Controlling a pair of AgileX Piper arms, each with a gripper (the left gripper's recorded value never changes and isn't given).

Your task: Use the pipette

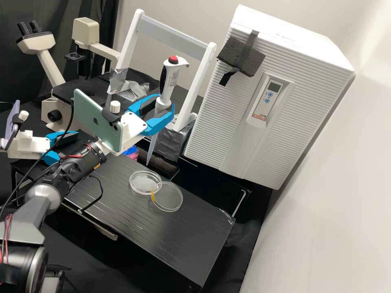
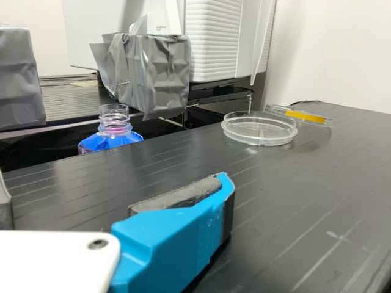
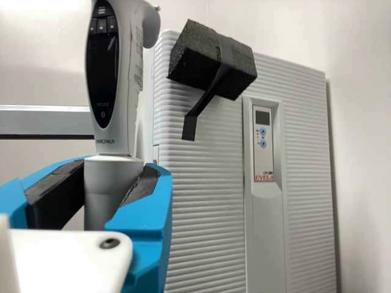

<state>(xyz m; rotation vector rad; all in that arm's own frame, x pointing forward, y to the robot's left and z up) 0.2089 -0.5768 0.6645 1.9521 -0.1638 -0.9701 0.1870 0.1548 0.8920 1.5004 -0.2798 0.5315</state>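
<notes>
My right gripper (image 1: 152,112) (image 3: 98,195) is shut on a grey pipette (image 1: 167,87) (image 3: 113,91) with a red button, holding it upright by its lower body. The pipette's long tip (image 1: 149,156) hangs above a clear petri dish, and just behind the far edge of the black platform (image 1: 163,236) is a bottle of blue liquid (image 1: 131,152) (image 2: 112,131) with no cap. The dish (image 1: 145,182) (image 2: 259,127) lies on the platform, with its lid (image 1: 168,196) (image 2: 302,115) beside it bearing a yellow strip. My left gripper (image 1: 55,146) is open, low at the platform's left end, one blue finger (image 2: 183,226) over the surface.
A tall white ribbed machine (image 1: 264,93) carrying a black foam block (image 1: 241,57) stands at the right, close behind the pipette. A white frame stand (image 1: 171,38) with tape-wrapped feet (image 2: 149,70) rises behind the bottle. A microscope (image 1: 45,61) stands at the back left.
</notes>
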